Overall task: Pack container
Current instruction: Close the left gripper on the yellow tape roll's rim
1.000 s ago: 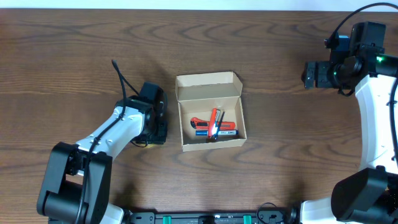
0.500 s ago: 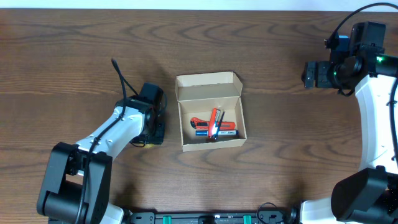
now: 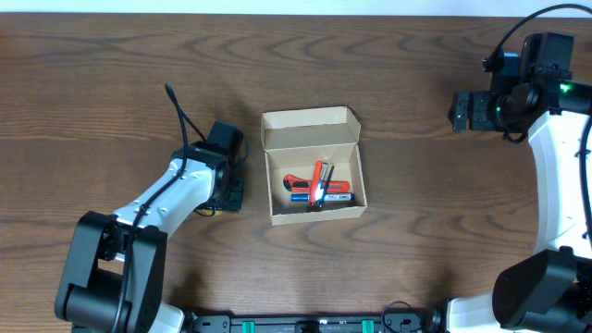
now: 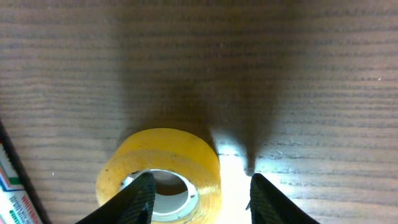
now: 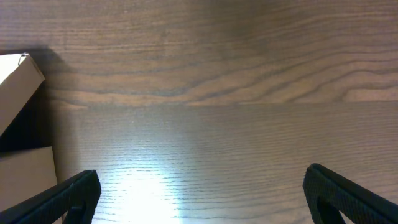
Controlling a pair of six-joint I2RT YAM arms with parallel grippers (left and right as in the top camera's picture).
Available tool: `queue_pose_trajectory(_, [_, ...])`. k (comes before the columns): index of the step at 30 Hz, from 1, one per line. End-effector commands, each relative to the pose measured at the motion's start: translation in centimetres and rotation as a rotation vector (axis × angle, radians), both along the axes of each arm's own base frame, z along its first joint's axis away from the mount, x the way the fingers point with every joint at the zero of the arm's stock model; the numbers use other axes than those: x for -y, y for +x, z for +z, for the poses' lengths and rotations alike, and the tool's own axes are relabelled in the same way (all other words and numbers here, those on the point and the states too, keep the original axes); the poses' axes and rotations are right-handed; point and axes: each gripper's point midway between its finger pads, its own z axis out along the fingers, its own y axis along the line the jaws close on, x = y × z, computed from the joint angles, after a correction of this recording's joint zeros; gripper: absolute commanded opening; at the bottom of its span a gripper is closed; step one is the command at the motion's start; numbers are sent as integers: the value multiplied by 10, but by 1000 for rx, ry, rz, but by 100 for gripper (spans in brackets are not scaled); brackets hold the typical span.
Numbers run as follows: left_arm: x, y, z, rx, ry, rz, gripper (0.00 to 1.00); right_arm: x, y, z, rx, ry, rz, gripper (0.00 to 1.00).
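Note:
The container (image 3: 312, 119), a tan cardboard box, stands open at the table's middle with its flap lid raised at the back. Inside lie a red utility knife (image 3: 298, 182), a red pen and blue-labelled items. My left gripper (image 3: 229, 196) is just left of the box, low over a yellow tape roll (image 4: 168, 155) that lies flat on the table. In the left wrist view the left gripper (image 4: 199, 202) is open. One finger stands over the roll's hole, and the other stands off the roll's outer side with a gap. My right gripper (image 3: 460, 111) hangs open at the far right, holding nothing.
A marker with a white printed label (image 4: 12, 183) lies at the left edge of the left wrist view, beside the tape roll. The right wrist view shows bare wood between the open right gripper (image 5: 199, 193) and a corner of the box (image 5: 18, 81) at left.
My left gripper's jaws have spread wider around the tape roll's wall, and the gripper has shifted slightly toward the table's back. The right arm has not moved.

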Motion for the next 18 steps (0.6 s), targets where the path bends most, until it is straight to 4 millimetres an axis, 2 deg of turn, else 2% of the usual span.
queue_pose_trajectory(1, [-5, -11, -11, -25, 17, -3, 49, 0, 0, 6, 15, 2, 5, 99])
queue_pose_trajectory(7, [-8, -23, -21, -44, 21, -2, 49, 0, 1, 6, 15, 2, 5, 99])
queue_pose_trajectory(8, [-8, -24, -21, -48, 22, -2, 41, 0, 0, 6, 15, 2, 5, 99])
queue_pose_trajectory(10, [-8, -26, -21, -56, 19, -3, 7, 0, 0, 6, 15, 2, 5, 99])
queue_pose_trajectory(15, [5, -25, -17, -68, -51, -6, 6, 0, 1, 6, 15, 2, 5, 99])
queue_pose_trajectory(18, [11, -18, -2, -61, -72, -8, 6, 0, 0, 6, 16, 2, 6, 99])
